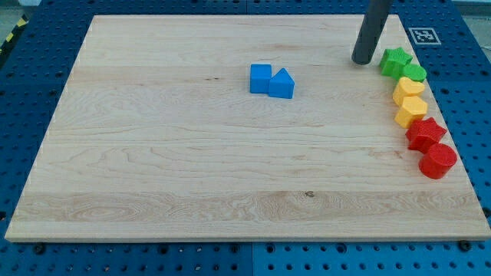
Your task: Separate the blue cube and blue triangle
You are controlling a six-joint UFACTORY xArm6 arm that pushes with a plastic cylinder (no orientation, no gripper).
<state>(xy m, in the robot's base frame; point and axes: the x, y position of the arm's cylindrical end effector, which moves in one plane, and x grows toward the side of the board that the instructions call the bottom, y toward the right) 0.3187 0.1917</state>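
A blue cube (260, 78) and a blue triangle (281, 83) sit touching side by side on the wooden board (169, 153), a little above its middle. The cube is on the left, the triangle on the right. My tip (361, 61) rests on the board near the upper right, well to the right of the blue pair and just left of a green star (396, 60). It touches no block.
A column of blocks runs down the board's right edge: the green star, a green block (414, 73), a yellow block (408, 90), a yellow hexagon-like block (411, 111), a red star (425, 133) and a red cylinder (438, 161). A tag (422, 35) sits at the top right corner.
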